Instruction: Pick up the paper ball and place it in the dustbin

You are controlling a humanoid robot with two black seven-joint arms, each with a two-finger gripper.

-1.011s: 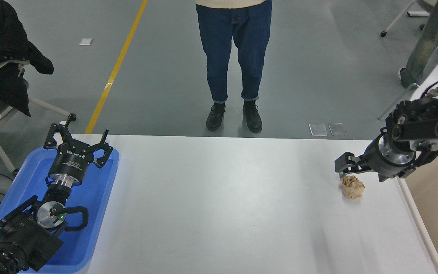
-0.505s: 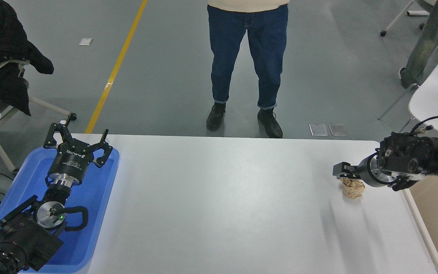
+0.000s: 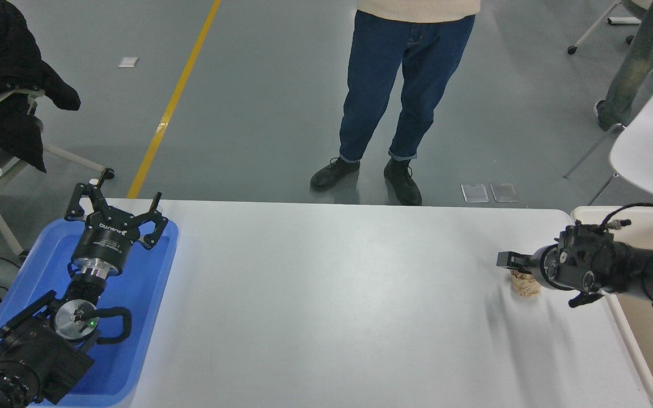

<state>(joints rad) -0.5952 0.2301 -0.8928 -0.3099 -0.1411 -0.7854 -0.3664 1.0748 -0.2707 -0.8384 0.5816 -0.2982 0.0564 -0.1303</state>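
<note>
1 paper ball (image 3: 525, 286) sits at the table's (image 3: 326, 294) right edge, beside the dustbin (image 3: 632, 334). right gripper (image 3: 512, 264) is low over it; jaw state unclear. centre it before squeezing. left gripper (image 3: 112, 211) rests open above the blue tray (image 3: 139, 317).

The white table (image 3: 332, 306) lay bare across its whole middle, from the blue tray (image 3: 145, 283) at the left edge to the paper ball (image 3: 525, 286) near the right edge, leaving wide room to pass. At the near left the left gripper (image 3: 112, 212) and its arm stood over the tray, filling that corner. At the right the right gripper (image 3: 511, 262) hung low over the ball, its arm crossing the dustbin (image 3: 621, 317), which stood just beside the table's right edge. A person (image 3: 400, 102) stood just beyond the far edge.
</note>
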